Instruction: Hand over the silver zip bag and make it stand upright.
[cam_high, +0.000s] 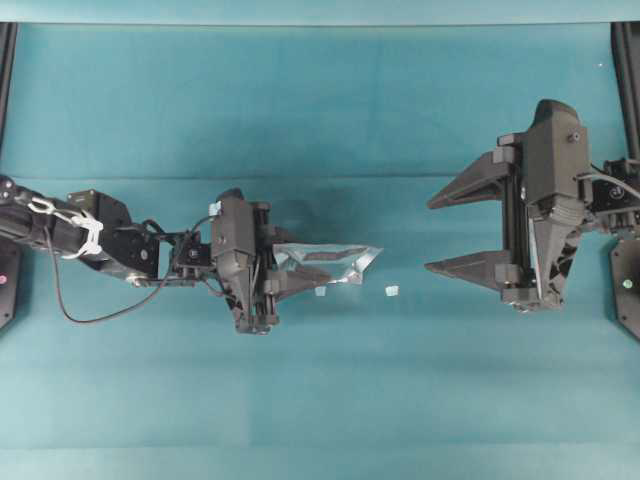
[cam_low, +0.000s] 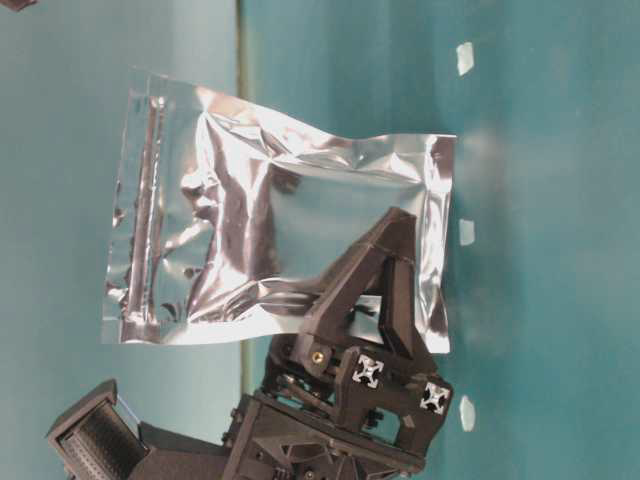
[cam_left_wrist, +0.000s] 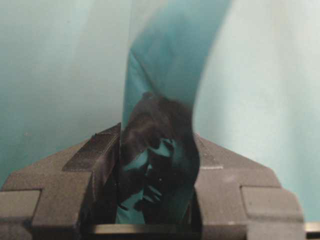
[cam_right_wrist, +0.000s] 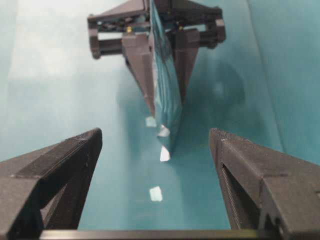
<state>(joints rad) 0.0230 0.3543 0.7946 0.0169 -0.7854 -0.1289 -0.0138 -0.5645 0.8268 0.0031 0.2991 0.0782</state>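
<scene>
My left gripper (cam_high: 290, 275) is shut on the silver zip bag (cam_high: 335, 265), a crinkly foil pouch that sticks out to the right of its fingers. In the table-level view the silver zip bag (cam_low: 260, 230) shows its broad face, pinched near one corner by the left gripper (cam_low: 395, 225). The left wrist view has the foil (cam_left_wrist: 160, 150) squeezed between both jaws. My right gripper (cam_high: 430, 235) stands wide open to the right, apart from the bag and facing it. From the right wrist the bag (cam_right_wrist: 165, 90) appears edge-on, beyond the open right gripper (cam_right_wrist: 155, 134).
Small pale bits (cam_high: 392, 291) lie on the teal table cloth (cam_high: 320, 120) between the two grippers, with several in a row (cam_right_wrist: 155, 193) below the bag. Black frame posts (cam_high: 625, 60) stand at the table's left and right edges.
</scene>
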